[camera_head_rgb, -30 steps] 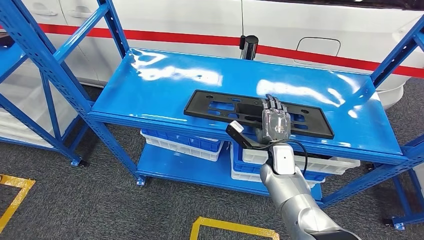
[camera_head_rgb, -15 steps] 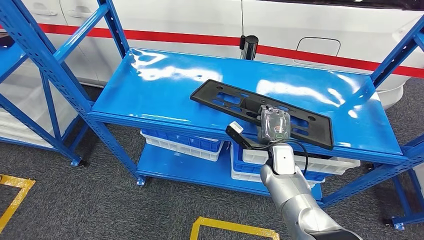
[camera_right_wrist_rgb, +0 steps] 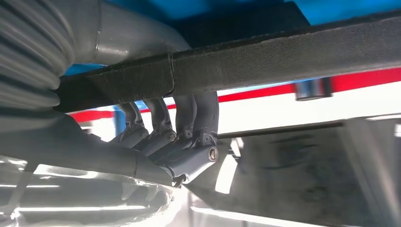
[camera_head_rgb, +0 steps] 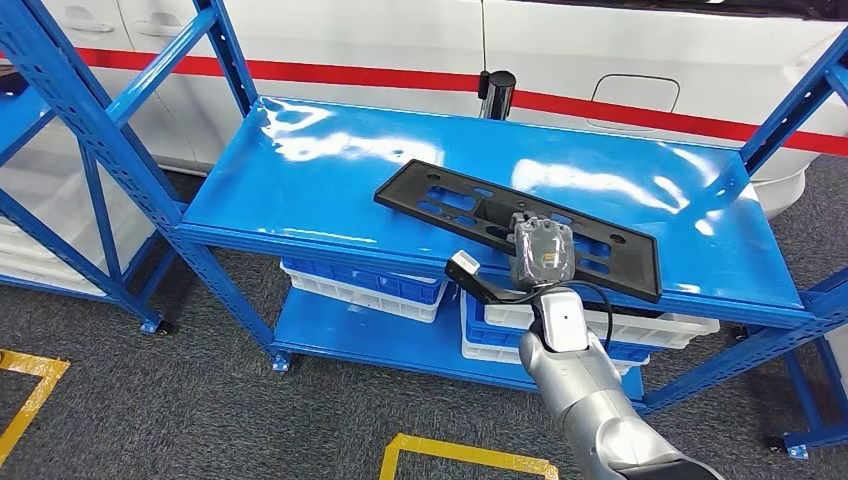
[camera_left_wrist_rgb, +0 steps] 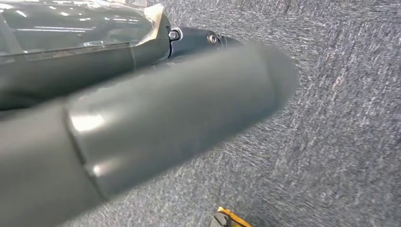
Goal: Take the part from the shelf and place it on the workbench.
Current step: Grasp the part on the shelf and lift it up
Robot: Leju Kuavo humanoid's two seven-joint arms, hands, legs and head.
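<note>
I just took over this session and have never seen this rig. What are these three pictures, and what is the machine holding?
This is a humanoid robot with two silver arms, each ending in a many-fingered hand. The wide picture is from its head, looking forward and down at a blue shelf in front of a white car. On the top of the shelf is a flat black plastic part with cut-outs. The right hand grips its near edge, and the part sits at a slant. The close picture with the red stripe is from the right wrist: the fingers hook over the black edge. The remaining picture is from the left wrist: the left hand is blurred, above grey carpet. White and blue bins sit on the lower shelf.
</note>
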